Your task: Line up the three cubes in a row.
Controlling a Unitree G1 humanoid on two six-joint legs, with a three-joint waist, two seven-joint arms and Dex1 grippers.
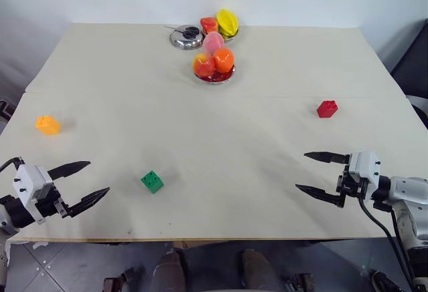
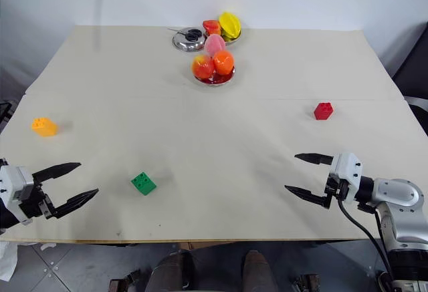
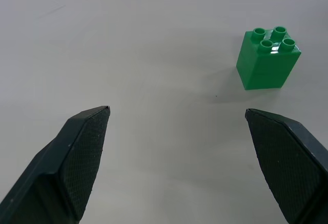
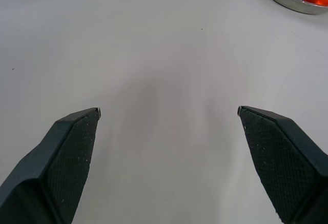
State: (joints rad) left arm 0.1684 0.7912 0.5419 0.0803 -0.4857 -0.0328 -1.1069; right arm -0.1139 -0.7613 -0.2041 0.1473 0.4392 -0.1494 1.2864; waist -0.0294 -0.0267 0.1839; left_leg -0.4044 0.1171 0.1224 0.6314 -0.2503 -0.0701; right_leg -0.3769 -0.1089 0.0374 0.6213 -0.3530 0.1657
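Hovering left claw (image 1: 97, 180) (spread) near green cube (image 1: 152, 182).

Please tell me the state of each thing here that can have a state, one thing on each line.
Green cube: upright, studs up, free.
Orange-yellow cube: on the table, free.
Red cube: on the table, free.
Left hand: open, empty.
Right hand: open, empty.
Near fruit dish: full.

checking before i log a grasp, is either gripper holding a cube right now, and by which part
Nothing is held. The left gripper and right gripper are both open and empty; the green cube sits untouched on the table.
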